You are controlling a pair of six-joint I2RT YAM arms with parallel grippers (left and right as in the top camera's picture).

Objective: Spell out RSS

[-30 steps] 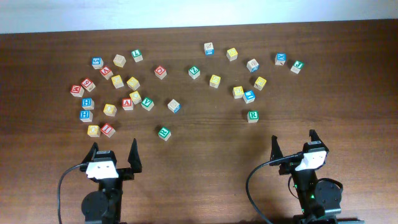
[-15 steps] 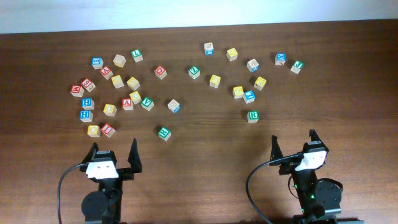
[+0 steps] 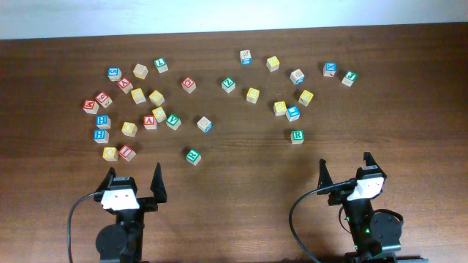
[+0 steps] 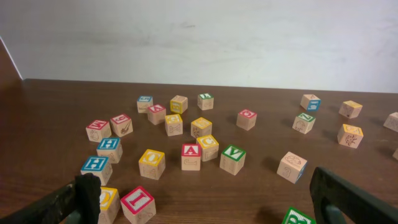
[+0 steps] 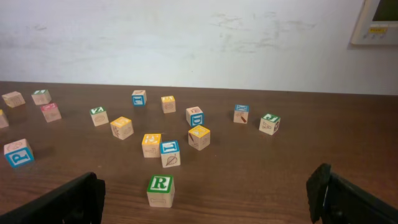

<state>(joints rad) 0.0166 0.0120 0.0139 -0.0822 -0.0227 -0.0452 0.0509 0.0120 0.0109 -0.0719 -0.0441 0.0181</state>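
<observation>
1. Fingers (image 3: 156,181) of the left gripper (image 3: 134,175) are spread wide; nothing is held or touched.
2. The right gripper (image 3: 345,164) is likewise seen with fingers (image 3: 368,162) spread wide, empty.
3. The green R cube (image 3: 297,136) is seen at 10 o'clock from the right gripper overhead, well apart.
4. The S cubes cannot be told apart among yellow cubes (image 3: 156,97) farther off.

Table (image 3: 241,157): dark brown wood, matte.
Wall (image 4: 205,37): white, scuffed, behind the table's far edge.
Red A cube (image 4: 191,155): upright, just left of green V cube (image 4: 232,158).
Blue H cubes (image 4: 109,147): two, near each other.
Wall panel (image 5: 379,22): beige, upper right corner.
</observation>
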